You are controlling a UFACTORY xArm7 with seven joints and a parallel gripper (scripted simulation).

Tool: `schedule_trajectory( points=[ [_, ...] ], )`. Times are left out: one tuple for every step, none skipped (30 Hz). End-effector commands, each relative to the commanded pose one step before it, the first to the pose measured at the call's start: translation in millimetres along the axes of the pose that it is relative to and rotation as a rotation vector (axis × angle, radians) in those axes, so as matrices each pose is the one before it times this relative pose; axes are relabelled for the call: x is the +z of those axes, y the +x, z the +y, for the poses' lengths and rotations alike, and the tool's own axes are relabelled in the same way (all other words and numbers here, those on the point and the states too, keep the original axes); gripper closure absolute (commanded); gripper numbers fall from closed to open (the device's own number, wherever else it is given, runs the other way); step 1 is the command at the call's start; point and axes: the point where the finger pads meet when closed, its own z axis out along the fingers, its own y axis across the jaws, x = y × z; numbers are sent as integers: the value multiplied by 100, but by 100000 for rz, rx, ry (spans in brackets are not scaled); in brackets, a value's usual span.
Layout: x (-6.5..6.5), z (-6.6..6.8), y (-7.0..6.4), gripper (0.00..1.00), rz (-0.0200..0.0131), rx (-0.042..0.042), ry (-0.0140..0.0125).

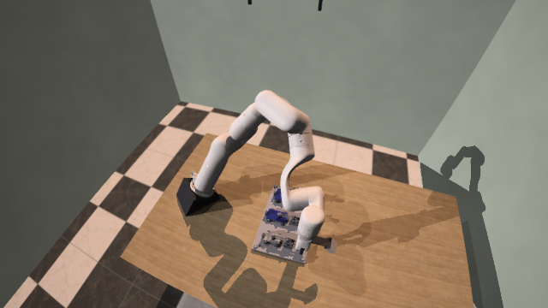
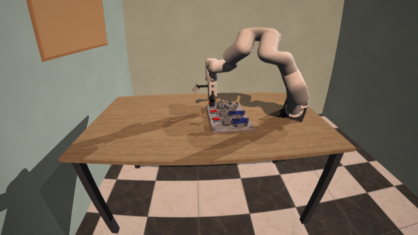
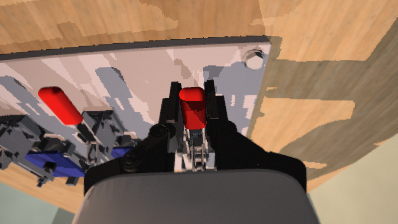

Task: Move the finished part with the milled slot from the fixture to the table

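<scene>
A grey fixture plate (image 2: 230, 120) lies on the wooden table with three nests in a row. My gripper (image 3: 193, 94) is shut on the red handle (image 3: 192, 106) of the end nest's toggle clamp, near the plate's corner hole (image 3: 254, 58). In the exterior view the gripper (image 2: 211, 99) stands upright over the far end of the plate. The grey finished part (image 1: 274, 239) sits in that end nest. Two blue blanks (image 2: 236, 113) (image 2: 240, 121) lie in the other nests, and their clamps have red handles (image 2: 213, 111) (image 2: 215, 119). The neighbouring red handle (image 3: 60, 105) and a blue blank (image 3: 52, 165) show in the wrist view.
The arm's black base (image 1: 194, 200) stands near the middle of the table's left edge in the overhead view. The arm's forearm (image 1: 309, 222) hangs over the plate and hides part of it. An orange board (image 2: 66, 26) hangs on the wall.
</scene>
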Motion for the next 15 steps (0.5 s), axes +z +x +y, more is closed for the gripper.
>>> schedule_trajectory(
  points=[
    [-293,110,73,100,411,47,-263],
    [0,0,0,100,0,0,0],
    [-17,0,-7,100,0,0,0],
    [-19,0,-7,100,0,0,0],
    [-21,0,-8,100,0,0,0],
    [-24,0,-9,100,0,0,0],
    [-26,0,-10,100,0,0,0],
    [-28,0,-11,100,0,0,0],
    [-31,0,-12,100,0,0,0],
    [-33,0,-13,100,0,0,0],
    [-36,0,-14,100,0,0,0],
    [-38,0,-15,100,0,0,0],
    [-41,0,-16,100,0,0,0],
    [-43,0,-17,100,0,0,0],
    [-46,0,-18,100,0,0,0]
  ],
)
